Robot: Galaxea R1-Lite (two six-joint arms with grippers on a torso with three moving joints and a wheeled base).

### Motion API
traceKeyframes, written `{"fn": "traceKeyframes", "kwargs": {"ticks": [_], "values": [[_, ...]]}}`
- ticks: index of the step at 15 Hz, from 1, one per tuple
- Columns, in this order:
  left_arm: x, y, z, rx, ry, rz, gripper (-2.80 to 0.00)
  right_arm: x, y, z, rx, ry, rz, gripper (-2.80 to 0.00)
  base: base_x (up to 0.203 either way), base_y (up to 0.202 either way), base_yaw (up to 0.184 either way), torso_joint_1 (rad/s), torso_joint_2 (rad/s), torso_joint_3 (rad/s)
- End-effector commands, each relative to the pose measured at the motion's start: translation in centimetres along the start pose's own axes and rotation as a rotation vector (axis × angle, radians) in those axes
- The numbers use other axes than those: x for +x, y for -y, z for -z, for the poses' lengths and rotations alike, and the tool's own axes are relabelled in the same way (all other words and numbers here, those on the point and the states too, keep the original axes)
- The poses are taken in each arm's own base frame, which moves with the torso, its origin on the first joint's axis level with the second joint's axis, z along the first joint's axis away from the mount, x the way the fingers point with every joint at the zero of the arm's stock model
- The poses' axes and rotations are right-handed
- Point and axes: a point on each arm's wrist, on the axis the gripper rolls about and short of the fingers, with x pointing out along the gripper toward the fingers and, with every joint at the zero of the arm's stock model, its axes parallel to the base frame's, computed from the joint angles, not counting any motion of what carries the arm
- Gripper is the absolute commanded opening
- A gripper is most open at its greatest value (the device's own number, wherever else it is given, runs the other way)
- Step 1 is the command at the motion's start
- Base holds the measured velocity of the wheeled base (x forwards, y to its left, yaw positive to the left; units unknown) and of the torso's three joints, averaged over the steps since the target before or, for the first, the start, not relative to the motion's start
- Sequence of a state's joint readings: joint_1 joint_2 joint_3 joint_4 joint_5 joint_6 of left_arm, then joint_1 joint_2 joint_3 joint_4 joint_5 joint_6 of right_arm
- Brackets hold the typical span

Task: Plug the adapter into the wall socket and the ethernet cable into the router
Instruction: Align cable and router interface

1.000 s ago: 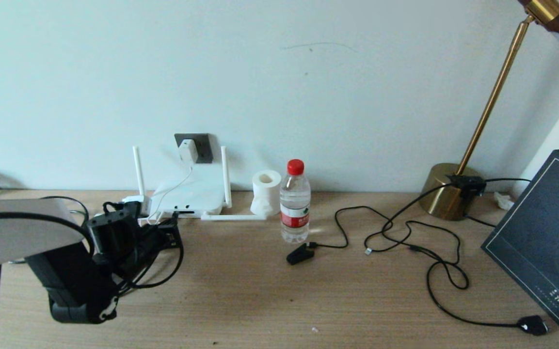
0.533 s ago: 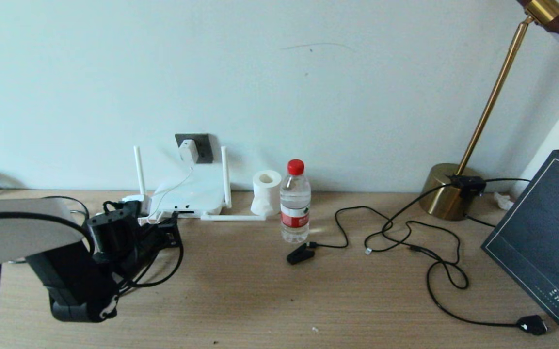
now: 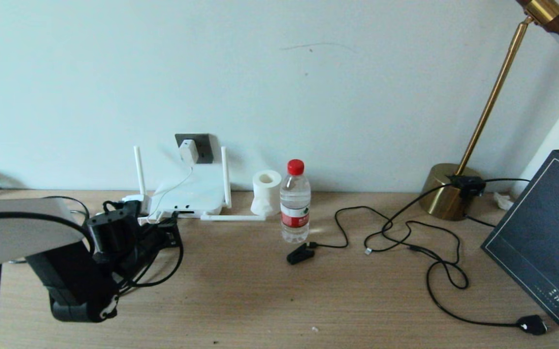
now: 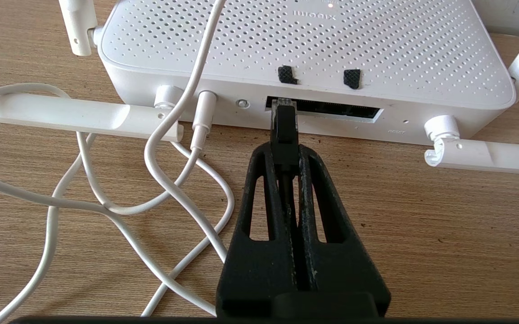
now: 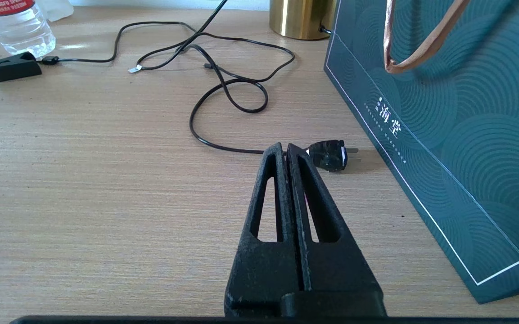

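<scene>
From my remote station I see the left gripper (image 4: pixel 285 148) clamped on the ethernet cable (image 4: pixel 284 130) near the back left of the desk (image 3: pixel 279 300), its clear-tipped connector sitting at the left end of the dark port slot (image 4: pixel 327 108) of the router (image 4: pixel 304 49); how deep it sits I cannot tell. The router lies against the desk's back edge (two antennas upright, two folded flat on the wood), and the adapter (image 3: pixel 188 151) sits in the wall socket (image 3: pixel 203 145) on the wall just above it, its thin white cord (image 4: pixel 151 148) looping over the router and across the desk beside my gripper. The right gripper (image 5: pixel 285 150) hangs with its fingers pressed together on nothing, low over the desk's front right part, just beside a chunky black plug (image 5: pixel 329 155) and a teal gift bag (image 5: pixel 457 112). A water bottle (image 3: pixel 295 203), a paper roll (image 3: pixel 265 191) and a brass lamp base (image 3: pixel 446 191) stand along the back edge.
</scene>
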State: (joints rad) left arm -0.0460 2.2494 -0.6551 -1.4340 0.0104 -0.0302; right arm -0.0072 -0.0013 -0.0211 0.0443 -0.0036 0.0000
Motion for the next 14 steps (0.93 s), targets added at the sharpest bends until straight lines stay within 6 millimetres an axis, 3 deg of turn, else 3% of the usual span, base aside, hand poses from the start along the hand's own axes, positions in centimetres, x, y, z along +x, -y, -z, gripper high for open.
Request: {"fn": "traceKeyframes", "kwargs": {"ticks": [1,14], "values": [[-0.06,0.06,-0.17,0.001,0.010,0.002,-2.80,0.01,0.00,-0.01,0.000,-0.001,0.000,-2.80,0.000,0.000,0.000,0.000,0.00,0.000],[-0.20,0.11,-0.07,0.002,0.004,0.001,-2.80,0.01,0.00,-0.01,0.000,-0.001,0.000,-2.80,0.000,0.000,0.000,0.000,0.00,0.000]]}}
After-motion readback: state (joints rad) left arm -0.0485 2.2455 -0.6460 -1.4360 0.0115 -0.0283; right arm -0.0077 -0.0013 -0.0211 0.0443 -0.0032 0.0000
